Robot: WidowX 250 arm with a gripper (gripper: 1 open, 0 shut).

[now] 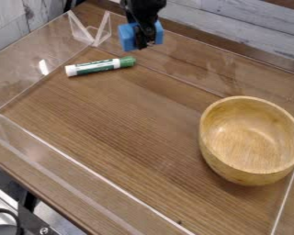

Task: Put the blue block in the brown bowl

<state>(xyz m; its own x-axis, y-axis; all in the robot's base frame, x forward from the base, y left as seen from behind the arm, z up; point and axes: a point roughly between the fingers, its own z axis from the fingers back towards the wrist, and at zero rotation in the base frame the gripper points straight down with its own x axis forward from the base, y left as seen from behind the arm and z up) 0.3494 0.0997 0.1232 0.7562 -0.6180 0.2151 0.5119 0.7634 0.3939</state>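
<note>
The blue block point(139, 36) hangs in the air near the top of the camera view, well above the wooden table. My gripper point(143, 37) is shut on the blue block, its dark fingers clamped on the block's sides from above. The brown bowl point(250, 139), round and light wood, stands at the right of the table with nothing inside. The block is up and to the left of the bowl, far from its rim.
A white marker with a green cap point(99, 65) lies on the table point(125, 138) at the left, below the gripper. Clear acrylic walls point(27, 55) ring the table. A clear triangular stand point(85, 29) sits at the back left.
</note>
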